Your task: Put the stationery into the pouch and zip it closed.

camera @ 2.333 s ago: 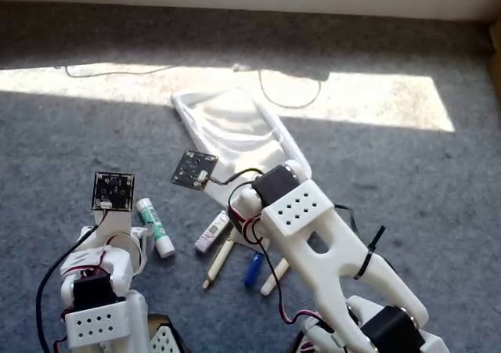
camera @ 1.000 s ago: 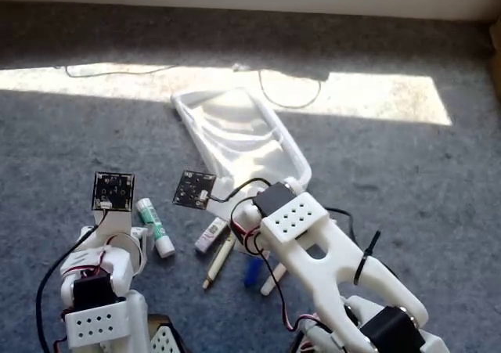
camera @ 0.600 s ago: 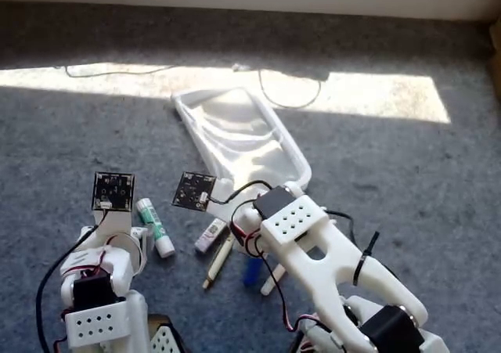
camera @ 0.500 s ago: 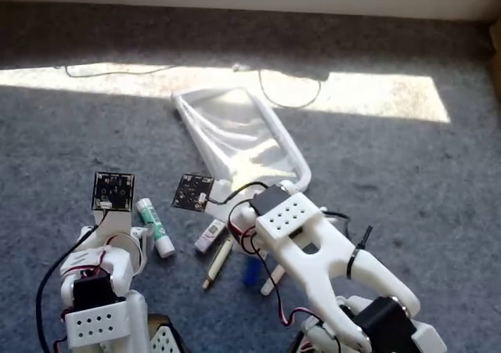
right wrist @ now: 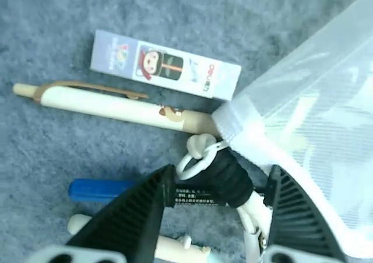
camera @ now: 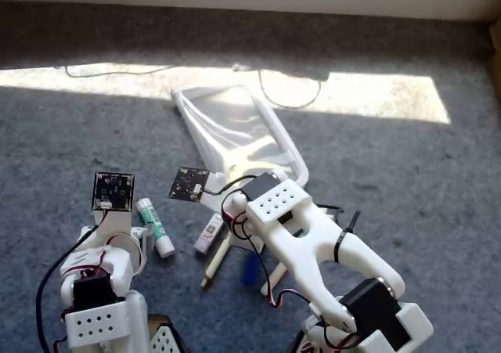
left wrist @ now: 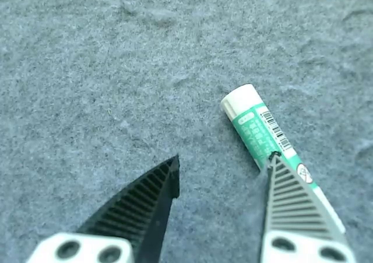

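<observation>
Nearest the bases, the left gripper [left wrist: 224, 158] hangs low over the carpet [camera: 407, 181] with its jaws spread and nothing between them. The glue stick [left wrist: 265, 136] lies flat just beside one jaw, partly under it. I judge the stick light, rigid and smooth, so it is liable to roll. Take it across the middle of the barrel, not at the cap. Next out lie a small box [right wrist: 165, 64], a cream pen [right wrist: 111, 102], a blue stick [right wrist: 99, 189] and a second cream pen [right wrist: 134, 238], all loose and close together. The pens are thin and sit low in the pile, so each needs a square pinch at mid-length. Beyond them, the right gripper [right wrist: 221, 171] is at the near corner of the pouch [camera: 235, 130]. Its jaws are spread, with a black tube [right wrist: 213, 184] and a white ring [right wrist: 192, 161] between them. One jaw touches the tube, but I see no firm pinch. The pouch is white mesh lying flat on the carpet, well apart from the glue stick. I expect it to be soft and light, and to collapse and drag if pulled. Hold it at the stitched hem or the ring, never the mesh. Farthest out, a cable [camera: 291, 102] lies in the sunlit strip.
</observation>
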